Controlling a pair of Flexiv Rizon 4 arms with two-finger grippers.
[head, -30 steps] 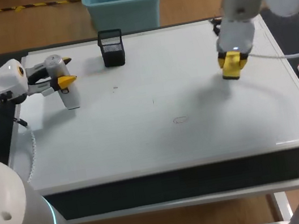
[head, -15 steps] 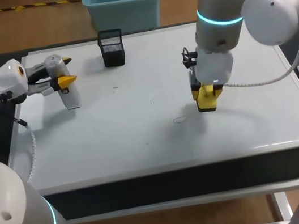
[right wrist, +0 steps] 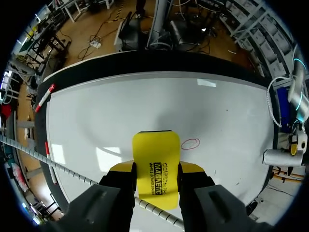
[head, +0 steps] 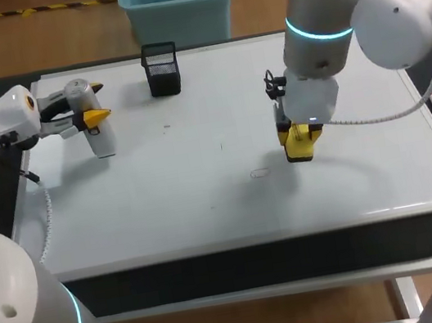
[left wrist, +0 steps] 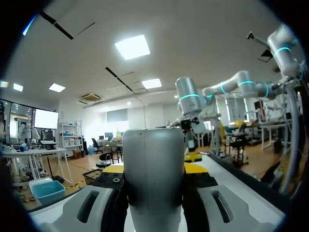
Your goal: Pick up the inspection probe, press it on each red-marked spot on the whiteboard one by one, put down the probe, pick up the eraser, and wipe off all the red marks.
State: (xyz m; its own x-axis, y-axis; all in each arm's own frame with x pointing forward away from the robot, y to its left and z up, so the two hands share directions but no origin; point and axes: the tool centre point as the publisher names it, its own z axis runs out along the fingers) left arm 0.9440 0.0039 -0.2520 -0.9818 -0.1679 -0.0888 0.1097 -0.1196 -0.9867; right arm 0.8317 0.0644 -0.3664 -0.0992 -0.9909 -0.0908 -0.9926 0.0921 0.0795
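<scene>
1x eraser (head: 299, 144), 1x probe (head: 101, 139), 1x red mark (head: 260, 173)

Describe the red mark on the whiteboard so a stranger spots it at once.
Start at the large whiteboard and find the yellow eraser held in the right tool near its middle. On the board just beside the eraser lies the red mark: a small, thin oval outline, the only red loop among tiny dark specks.
</scene>
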